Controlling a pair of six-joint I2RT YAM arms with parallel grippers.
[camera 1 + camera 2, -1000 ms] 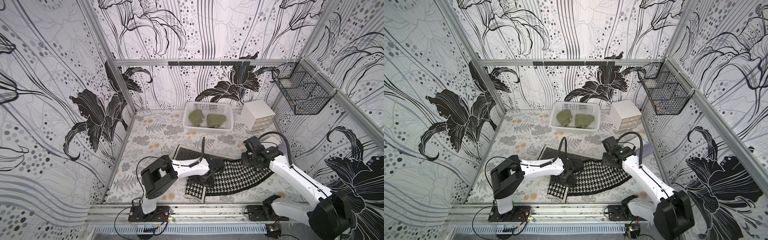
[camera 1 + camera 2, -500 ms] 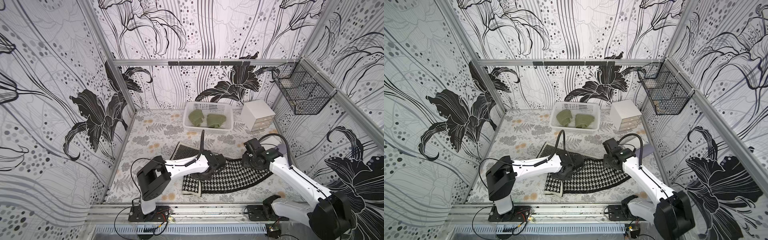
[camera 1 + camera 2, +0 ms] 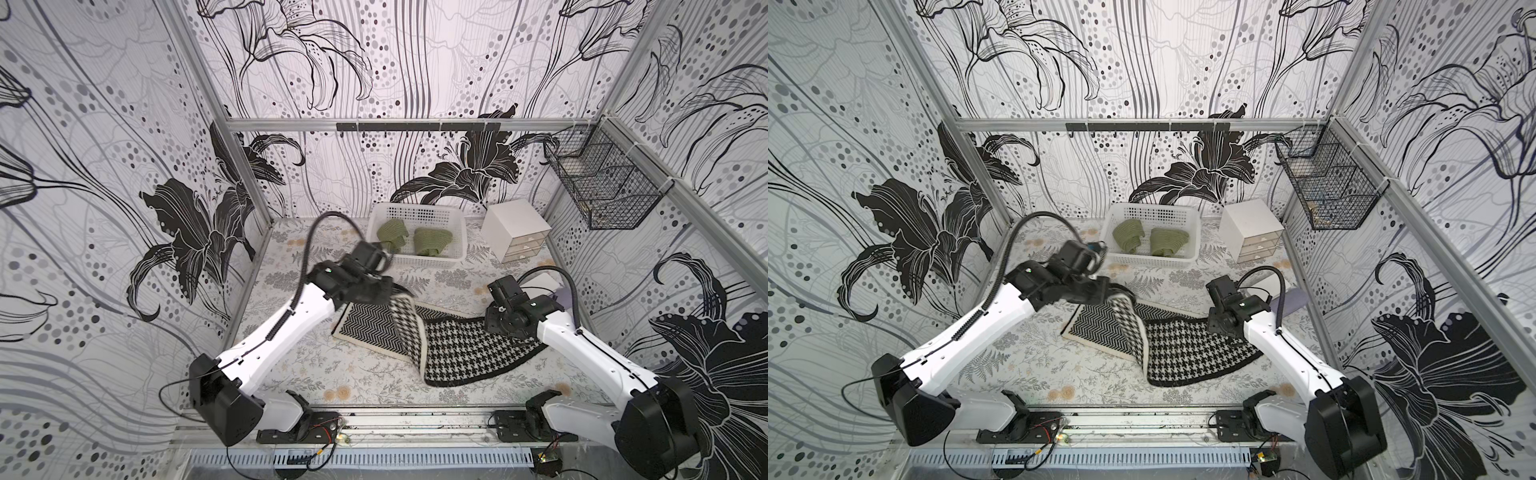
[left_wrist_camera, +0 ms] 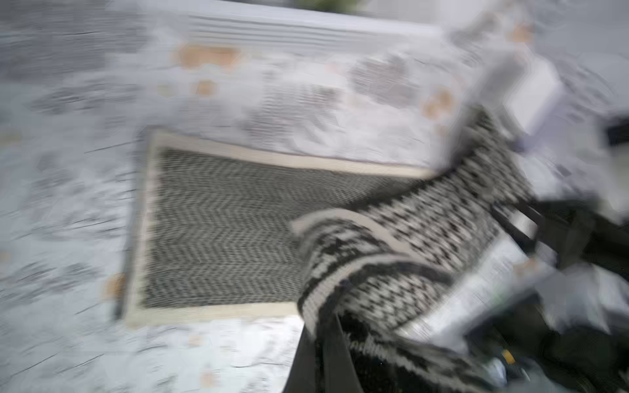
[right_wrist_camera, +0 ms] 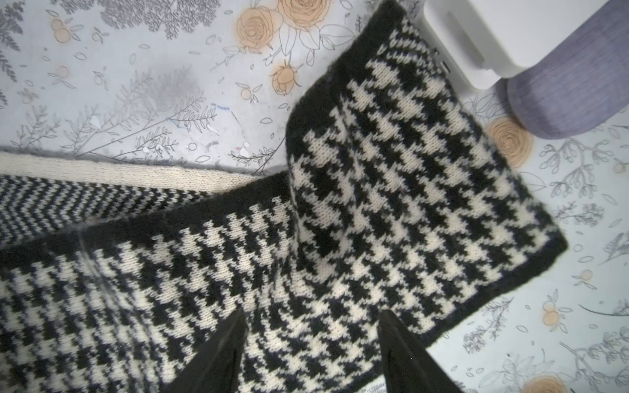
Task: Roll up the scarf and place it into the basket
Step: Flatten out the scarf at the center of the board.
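The scarf is black-and-white houndstooth with a herringbone back and cream border, spread mid-table. My left gripper is shut on one edge, holding a strip of it up off the table, and shows again in a top view. In the blurred left wrist view the closed fingers pinch the scarf. My right gripper stands open over the scarf's right end, fingers just above the fabric. The white basket sits at the back, holding two green rolls.
A small white drawer box stands right of the basket. A black wire basket hangs on the right wall. A white object and a purple one lie beside the scarf's right end.
My left gripper shut on the scarf's edge, then rose and moved back toward the basket, pulling a strip up. The right arm barely moved.
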